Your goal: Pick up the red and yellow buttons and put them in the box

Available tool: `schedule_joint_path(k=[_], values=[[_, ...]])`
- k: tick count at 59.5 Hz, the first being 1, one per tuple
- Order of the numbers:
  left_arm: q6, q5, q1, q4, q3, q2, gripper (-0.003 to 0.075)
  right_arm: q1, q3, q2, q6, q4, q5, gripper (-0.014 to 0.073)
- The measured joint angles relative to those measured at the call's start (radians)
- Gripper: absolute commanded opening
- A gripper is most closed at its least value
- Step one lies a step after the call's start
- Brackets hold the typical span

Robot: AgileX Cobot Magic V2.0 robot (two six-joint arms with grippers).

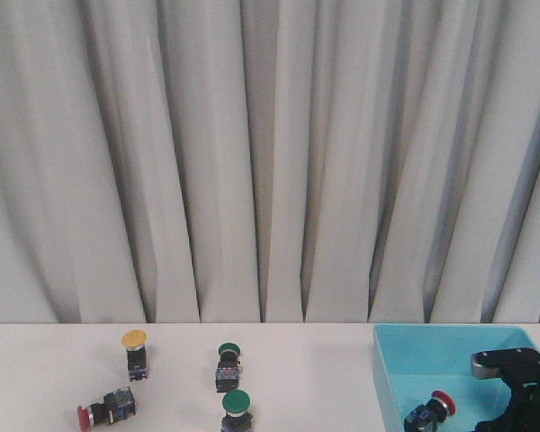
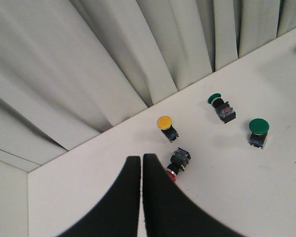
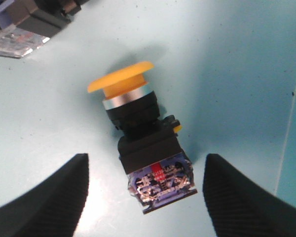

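The light blue box (image 1: 405,360) sits at the table's (image 1: 324,378) right, holding a red button (image 1: 431,409) and a yellow button (image 3: 138,143) lying between the right gripper's (image 3: 145,190) spread, released fingers. The left gripper (image 2: 140,165) is clenched, empty, above the table's red-capped button (image 2: 180,160).

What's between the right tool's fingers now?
A yellow button lies on the box floor between the open right tool fingers, untouched, seen in the right wrist view.
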Motion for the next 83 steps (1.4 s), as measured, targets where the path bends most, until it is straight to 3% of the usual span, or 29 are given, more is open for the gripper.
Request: schedule_joint_path(k=[12, 26, 32, 40, 53, 83], values=[[0.000, 0.000, 0.000, 0.000, 0.000, -0.001, -0.0007, 0.000, 0.001, -0.050, 0.002, 0.008, -0.024, 0.0489], [-0.001, -0.045, 0.000, 0.003, 0.000, -0.001, -0.0006, 0.000, -0.068, -0.349, -0.034, 0.101, -0.083, 0.0425], [-0.013, -0.087, 0.000, 0.007, 0.000, -0.001, -0.0006, 0.000, -0.125, -0.492, -0.043, 0.149, -0.085, 0.0288], [-0.046, -0.150, 0.000, 0.009, 0.000, -0.001, -0.0006, 0.000, -0.167, -0.689, -0.091, 0.183, -0.112, -0.0015], [-0.052, -0.199, 0.000, 0.010, 0.000, 0.022, -0.0006, 0.000, -0.168, -0.865, -0.138, 0.198, -0.136, -0.0008], [-0.052, -0.201, 0.000, 0.010, 0.000, 0.108, -0.0006, 0.000, -0.168, -0.879, -0.141, 0.220, -0.136, -0.0008]])
